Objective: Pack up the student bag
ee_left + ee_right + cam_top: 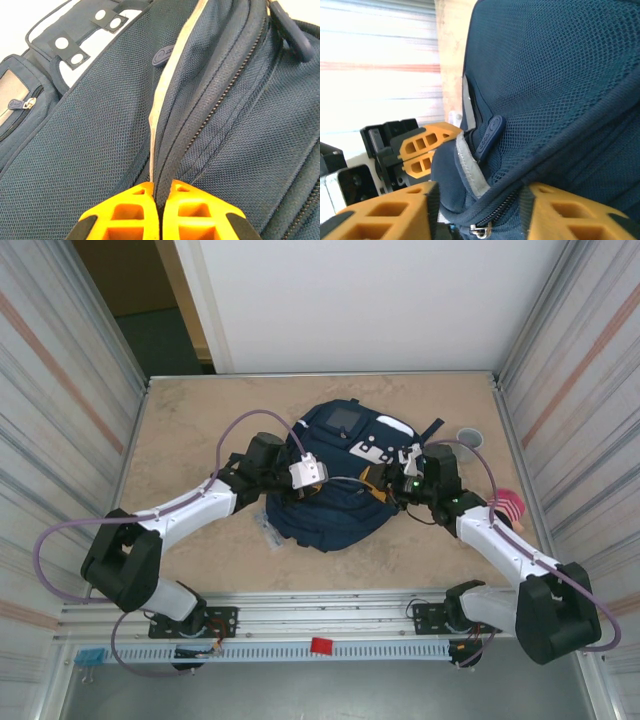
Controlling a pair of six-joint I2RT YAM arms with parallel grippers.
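Though loose between right jaws, student bag (pixel 335 520) tight in left jaws.

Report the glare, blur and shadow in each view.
Top external: even light, yet the navy blue fabric backpack reads dark, its folds hard to see. Left wrist: mesh sharp, pale tabletop corner blown out white, orange left gripper soft at the bottom edge. Right wrist: striped side wall washed out, orange right gripper blurred up close, mesh crisp.
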